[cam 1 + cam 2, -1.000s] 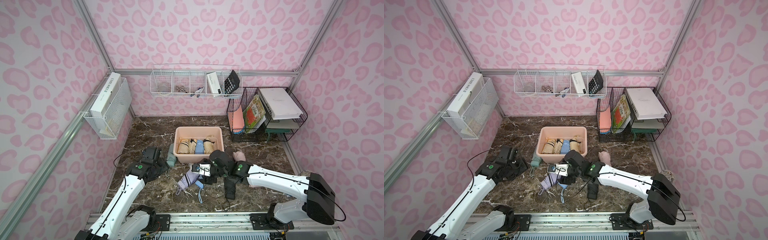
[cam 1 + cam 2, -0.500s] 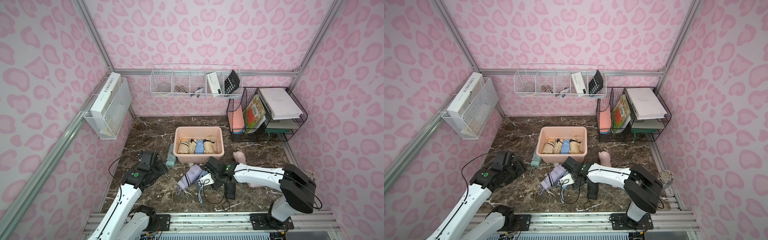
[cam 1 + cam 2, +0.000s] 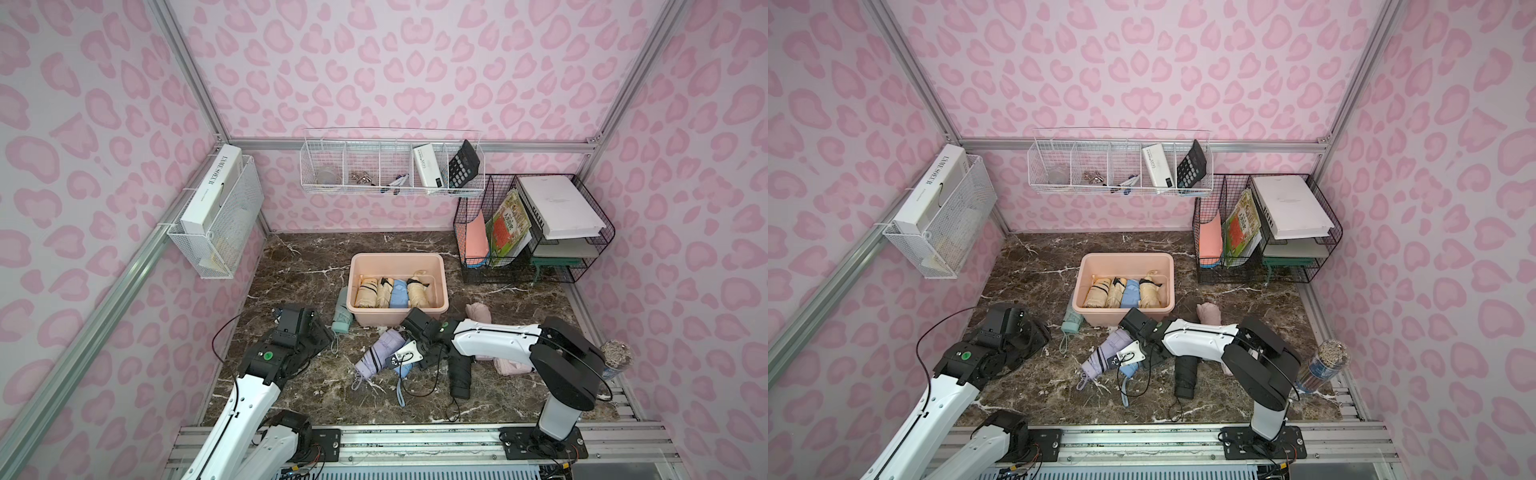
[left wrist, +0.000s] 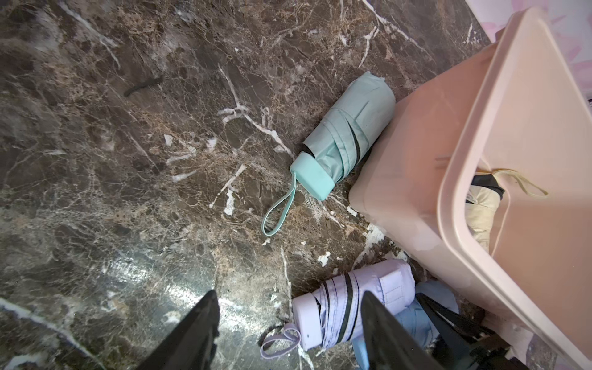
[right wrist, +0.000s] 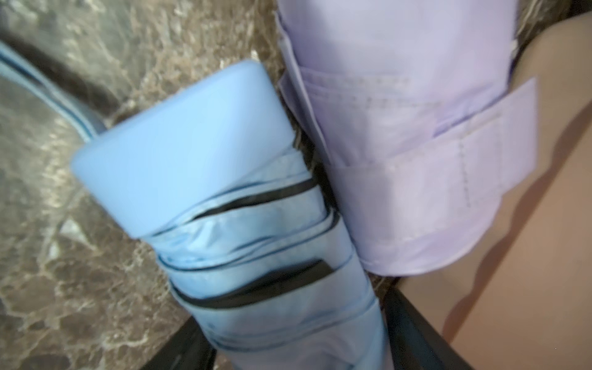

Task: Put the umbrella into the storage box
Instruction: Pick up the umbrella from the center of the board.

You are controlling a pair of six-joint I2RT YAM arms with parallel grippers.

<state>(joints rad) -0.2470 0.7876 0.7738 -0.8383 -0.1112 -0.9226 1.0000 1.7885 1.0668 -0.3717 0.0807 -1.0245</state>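
Overhead, both top views show a small booth papered on three sides in pale pink with darker pink blotches, its corners framed by aluminium rails (image 3: 197, 83). Its surface (image 3: 299, 266) is dark brown marble veined in white. A white wire basket (image 3: 361, 160) hangs on the back wall, holding a black calculator (image 3: 463, 170) among smaller items. A second wire basket (image 3: 232, 224) on the side wall carries a long white box (image 3: 212, 187). A black wire file rack (image 3: 498, 272) stands in the far corner, filled with papers and folders.

The storage box (image 3: 398, 256) sits mid-surface toward the back. Four folded umbrellas (image 3: 392, 293) lie side by side inside it, three cream and one blue. A mint umbrella (image 4: 349, 128) lies on the surface touching the box's outer wall. In front of the box lies a lilac umbrella (image 3: 380, 351), and touching it alongside is the light blue umbrella (image 5: 208, 192). A black umbrella (image 3: 461, 374) and pale pink umbrellas (image 3: 478, 313) lie near.

The left pincer (image 4: 288, 298) hangs over the marble, its fingers spread apart with nothing between them. The right pincer (image 5: 294, 320) sits low at the light blue umbrella, with a dark finger on either side of it. Whether they press it I cannot tell.
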